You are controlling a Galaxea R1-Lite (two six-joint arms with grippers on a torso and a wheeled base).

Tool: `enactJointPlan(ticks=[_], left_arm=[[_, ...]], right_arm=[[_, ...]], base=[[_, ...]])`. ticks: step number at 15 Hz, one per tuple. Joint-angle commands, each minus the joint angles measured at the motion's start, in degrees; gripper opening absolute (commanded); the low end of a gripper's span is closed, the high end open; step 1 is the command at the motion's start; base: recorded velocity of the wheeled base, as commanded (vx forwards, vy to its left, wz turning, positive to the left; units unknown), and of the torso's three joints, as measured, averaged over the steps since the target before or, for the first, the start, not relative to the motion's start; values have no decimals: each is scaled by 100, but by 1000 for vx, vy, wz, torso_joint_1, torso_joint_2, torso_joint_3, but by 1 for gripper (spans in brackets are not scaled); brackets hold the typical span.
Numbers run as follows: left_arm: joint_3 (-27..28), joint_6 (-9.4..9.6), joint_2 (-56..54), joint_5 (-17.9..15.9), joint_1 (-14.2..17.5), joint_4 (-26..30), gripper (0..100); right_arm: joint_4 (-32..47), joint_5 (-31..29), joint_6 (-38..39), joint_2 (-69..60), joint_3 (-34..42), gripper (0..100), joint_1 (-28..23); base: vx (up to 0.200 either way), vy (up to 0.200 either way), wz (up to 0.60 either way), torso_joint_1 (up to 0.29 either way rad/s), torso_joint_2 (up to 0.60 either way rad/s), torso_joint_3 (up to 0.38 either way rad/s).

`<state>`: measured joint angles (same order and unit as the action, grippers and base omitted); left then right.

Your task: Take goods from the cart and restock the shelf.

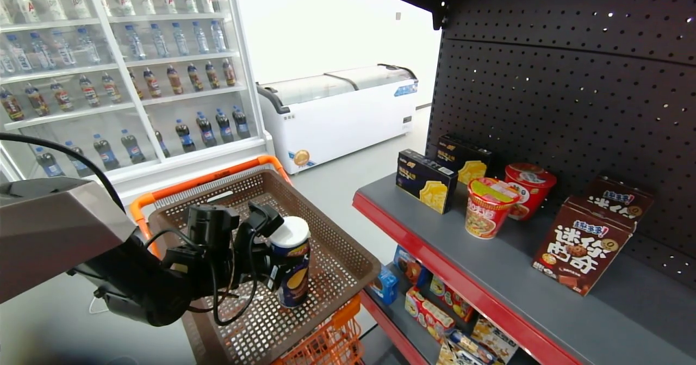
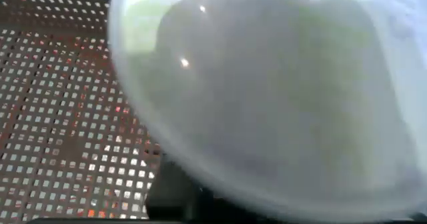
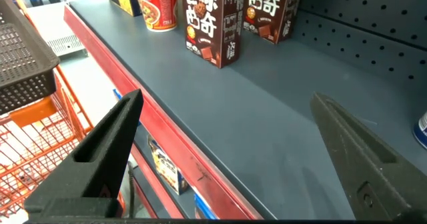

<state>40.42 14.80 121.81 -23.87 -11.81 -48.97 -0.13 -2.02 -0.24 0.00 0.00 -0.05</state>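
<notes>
In the lower middle of the head view, inside the brown mesh basket of the cart (image 1: 342, 261), the chip can (image 1: 293, 278) stands upright, a blue tube under a pale plastic lid (image 1: 290, 229). We judge it light and fairly stiff. Its wall is smooth and may slip, and a hard squeeze could dent the tube or break the chips inside. The lid is only pressed on, so we would not carry the can by it. The upper half of the tube, just below the lid, is the sound place to hold, with the pads square across the round body.

That is where we see the left gripper (image 1: 278, 251): it comes in from the left of the frame, its black fingers closed around the can from either side. In the left wrist view the lid (image 2: 267, 104) sits right up against the camera.

In the right wrist view the right gripper (image 3: 225, 99) hangs over the bare grey shelf (image 3: 267, 131), its two fingers spread wide and touching nothing. Brown boxes (image 3: 212, 21) and a noodle cup (image 3: 155, 4) stand further along at the top of that frame.
</notes>
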Motion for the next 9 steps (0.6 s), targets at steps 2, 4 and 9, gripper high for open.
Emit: enactJointPlan(ticks=[2,4,9], left_arm=[[-193,-100,-544,172,12,37,0],[-492,-91,-1063,541,4,54,0],[-500,-750,-3339,814,214,1302,0]], right_arm=[[5,0,-2,9,0,100,5],[5,0,-2,9,0,100,5],[-4,0,-2,9,0,100,5]], base=[[0,0,0,0,0,0],[0,0,0,0,0,0],[0,0,0,0,0,0]])
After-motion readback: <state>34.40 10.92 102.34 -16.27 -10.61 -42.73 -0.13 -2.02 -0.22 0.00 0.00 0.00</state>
